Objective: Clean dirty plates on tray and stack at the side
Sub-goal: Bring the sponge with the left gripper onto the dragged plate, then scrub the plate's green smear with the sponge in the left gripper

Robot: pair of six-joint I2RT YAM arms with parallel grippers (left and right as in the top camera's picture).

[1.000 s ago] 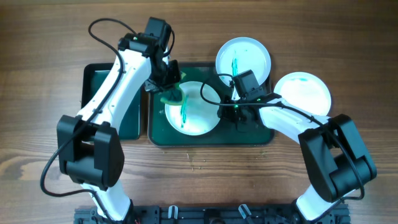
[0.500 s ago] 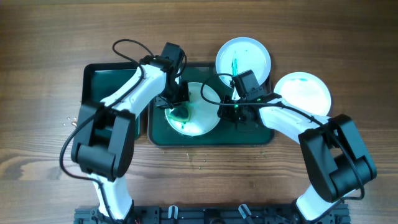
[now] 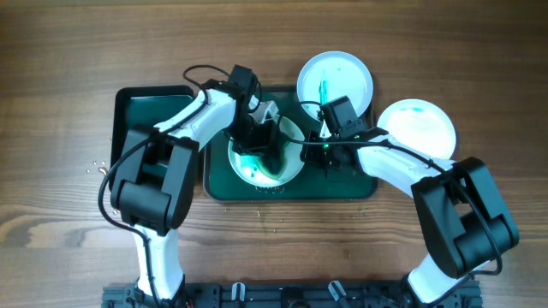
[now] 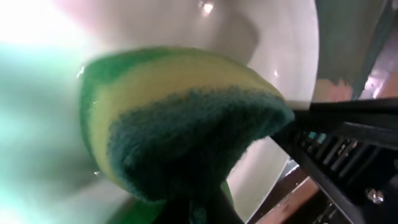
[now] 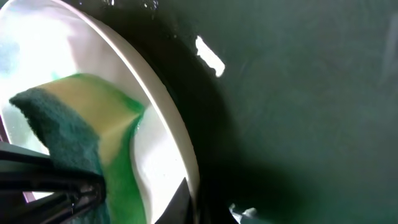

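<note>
Gripping sponge [image 4: 180, 124] against plate [image 5: 160, 149], left gripper [image 3: 259, 147], right gripper [image 3: 319, 155] pinching rim, yellow layer visible only from wrists

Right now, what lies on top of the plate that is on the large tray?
A green and yellow sponge, held by the left end effector, presses on the plate. The middle beneath it is hidden.

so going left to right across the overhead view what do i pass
small green tray → plate being scrubbed → upper plate → far right plate
</note>
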